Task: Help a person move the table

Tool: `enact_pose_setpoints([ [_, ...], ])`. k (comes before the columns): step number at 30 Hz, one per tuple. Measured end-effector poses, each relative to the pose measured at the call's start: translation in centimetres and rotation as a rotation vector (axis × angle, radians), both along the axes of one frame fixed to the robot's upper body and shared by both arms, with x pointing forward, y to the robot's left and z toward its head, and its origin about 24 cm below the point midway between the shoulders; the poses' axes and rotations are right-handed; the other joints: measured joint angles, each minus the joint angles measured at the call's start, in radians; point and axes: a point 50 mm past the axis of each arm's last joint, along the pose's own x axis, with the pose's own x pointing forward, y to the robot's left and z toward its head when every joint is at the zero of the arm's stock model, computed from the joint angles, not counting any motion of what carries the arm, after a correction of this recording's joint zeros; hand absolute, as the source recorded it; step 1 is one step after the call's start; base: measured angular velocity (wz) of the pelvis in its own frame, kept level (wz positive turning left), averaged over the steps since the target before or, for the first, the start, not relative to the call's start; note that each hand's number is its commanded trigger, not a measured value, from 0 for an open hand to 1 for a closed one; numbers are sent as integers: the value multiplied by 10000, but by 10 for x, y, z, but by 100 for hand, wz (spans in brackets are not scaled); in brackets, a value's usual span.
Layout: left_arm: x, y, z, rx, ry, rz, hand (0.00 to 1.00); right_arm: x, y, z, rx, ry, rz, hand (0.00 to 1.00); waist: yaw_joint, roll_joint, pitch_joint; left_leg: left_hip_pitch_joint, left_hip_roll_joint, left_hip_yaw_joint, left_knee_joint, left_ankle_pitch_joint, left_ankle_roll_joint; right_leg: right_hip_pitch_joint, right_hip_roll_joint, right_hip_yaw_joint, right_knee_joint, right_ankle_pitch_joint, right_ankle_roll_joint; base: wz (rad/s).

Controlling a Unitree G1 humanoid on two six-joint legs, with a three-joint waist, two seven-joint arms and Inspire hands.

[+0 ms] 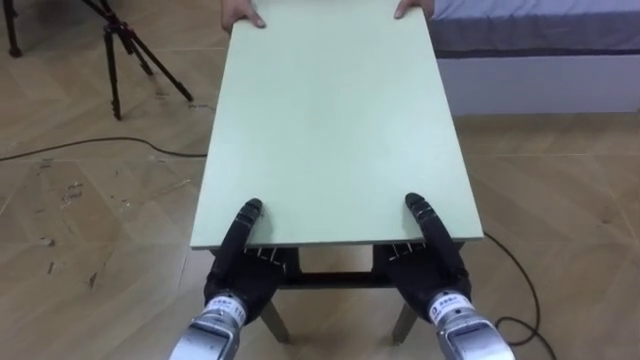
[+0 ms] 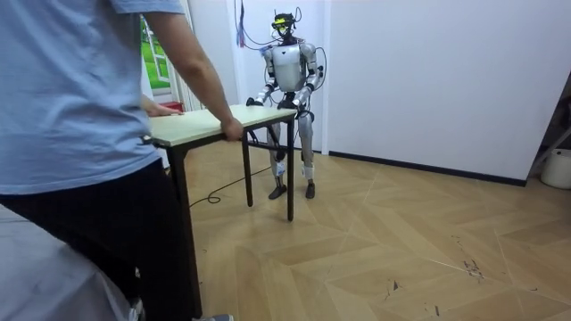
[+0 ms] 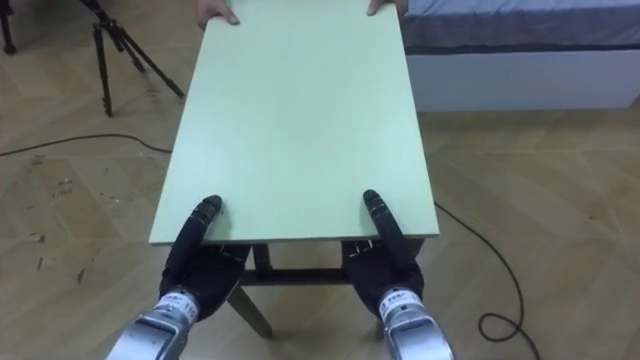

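Left hand (image 1: 235, 272), right hand (image 1: 436, 266): fingers hidden beneath table (image 1: 330, 120)

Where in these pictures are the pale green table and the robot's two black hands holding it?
Pale green rectangular table (image 1: 330, 130): left eye view, bare middle of its top.
Left hand (image 1: 243, 225): left eye view, thumb on the tabletop.
Right hand (image 1: 428, 222): left eye view, thumb on the tabletop.

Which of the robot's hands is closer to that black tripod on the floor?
Left. Its left hand clasps the near edge of the table on the side toward the tripod; the right hand clasps the same edge at the other corner, farther away.
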Motion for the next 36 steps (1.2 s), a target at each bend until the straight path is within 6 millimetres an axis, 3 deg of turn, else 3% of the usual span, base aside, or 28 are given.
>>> enact_pose_setpoints([
  [5, -15, 0, 4, 143, -249, 219, 100, -12, 2, 3, -38, -289, 147, 100, 5, -22, -17, -65, 6, 10, 3, 0, 0, -69, -9, -26, 24, -7, -10, 0],
  [9, -18, -2, 4, 221, -376, 335, 100, -15, 3, 2, 15, -353, 91, 100, 39, -177, -140, -228, -13, 5, 37, 3, 4, -254, -65, -47, 158, -60, -10, 2],
  [12, -24, -6, 5, 243, -516, 405, 100, -21, 2, 1, 39, -634, 33, 100, 29, -223, -166, -289, -20, -18, 42, 2, 4, -318, -71, -38, 209, -123, 13, 3],
  [18, -26, -8, 7, 426, -928, 507, 100, -25, 6, 1, 60, -944, -128, 100, 29, -239, -157, -329, -29, -36, 38, 2, 4, -401, -85, -35, 303, -268, 32, 0],
  [25, -24, -9, 15, 582, -1477, 603, 100, -25, 12, 2, 405, -1274, -410, 100, 23, -429, -45, -420, -15, -19, -6, 2, 4, -502, -66, -39, 298, -313, 41, 0],
  [31, -26, -11, 14, 409, -1457, 396, 100, -31, 8, 0, 559, -1268, -442, 100, 4, -560, -14, -637, 55, -33, 496, -20, -33, -558, -79, -20, 453, -433, -7, 2],
  [34, -27, -7, 13, 458, -1433, 381, 100, -34, 12, -2, 711, -1188, -364, 100, 179, -581, -11, -1118, 390, -165, 1743, -314, -255, -659, 17, -94, 834, -654, -244, -5],
  [36, -29, -5, 12, 536, -1452, 331, 100, -36, 11, -3, 820, -1092, -375, 100, 299, -602, -7, -1655, 744, -354, 2955, -420, -351, -735, 179, -190, 1090, -833, -495, -2],
])
